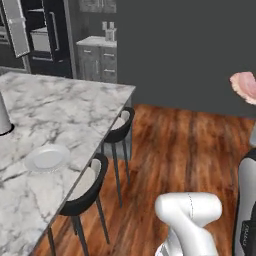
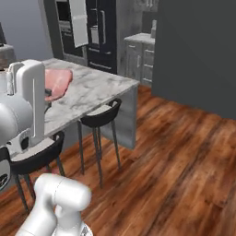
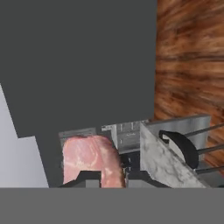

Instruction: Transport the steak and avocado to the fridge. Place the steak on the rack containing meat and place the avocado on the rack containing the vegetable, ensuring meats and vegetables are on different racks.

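Steak is up in the air, pinched between the fingers and carried high so it clears the marble worktop; the fridge stands open well across the room, racks waiting

In the left base view the tabletop fills the left side, with a plate lying near its right edge and two stools tucked in along that edge over the floor. The fridge stands beyond the tabletop's far left corner with its door swung open, and a low cabinet sits just right of it against the back wall. The steak hangs in the air at the right of that view, well apart from the tabletop's right edge and above the floor, and in the hand view it sits between the fingers of the hand.
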Tool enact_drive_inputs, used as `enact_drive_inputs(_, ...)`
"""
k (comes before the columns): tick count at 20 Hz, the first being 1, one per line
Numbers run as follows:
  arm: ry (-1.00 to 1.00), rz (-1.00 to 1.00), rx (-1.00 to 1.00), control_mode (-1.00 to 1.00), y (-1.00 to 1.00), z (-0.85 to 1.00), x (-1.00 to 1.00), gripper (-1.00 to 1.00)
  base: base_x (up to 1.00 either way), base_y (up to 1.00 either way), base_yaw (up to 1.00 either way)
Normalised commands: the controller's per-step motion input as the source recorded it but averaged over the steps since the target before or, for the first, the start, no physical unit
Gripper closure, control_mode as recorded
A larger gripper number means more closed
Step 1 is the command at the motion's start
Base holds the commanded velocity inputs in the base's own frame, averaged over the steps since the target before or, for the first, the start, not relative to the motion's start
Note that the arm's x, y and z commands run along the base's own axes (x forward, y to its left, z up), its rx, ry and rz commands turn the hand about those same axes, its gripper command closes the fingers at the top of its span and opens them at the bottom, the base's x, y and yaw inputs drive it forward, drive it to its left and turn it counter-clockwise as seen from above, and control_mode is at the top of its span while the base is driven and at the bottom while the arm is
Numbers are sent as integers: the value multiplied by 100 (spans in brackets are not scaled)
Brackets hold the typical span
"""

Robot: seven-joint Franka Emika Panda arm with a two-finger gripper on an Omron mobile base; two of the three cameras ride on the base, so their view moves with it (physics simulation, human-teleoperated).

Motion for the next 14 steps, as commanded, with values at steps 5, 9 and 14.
enact_drive_inputs(5,0,0,0,100,0,0,0,100,95,-68,-34)
enact_drive_inputs(9,0,0,0,100,0,0,0,100,100,-84,9)
enact_drive_inputs(14,0,0,0,100,0,0,0,100,100,-71,15)
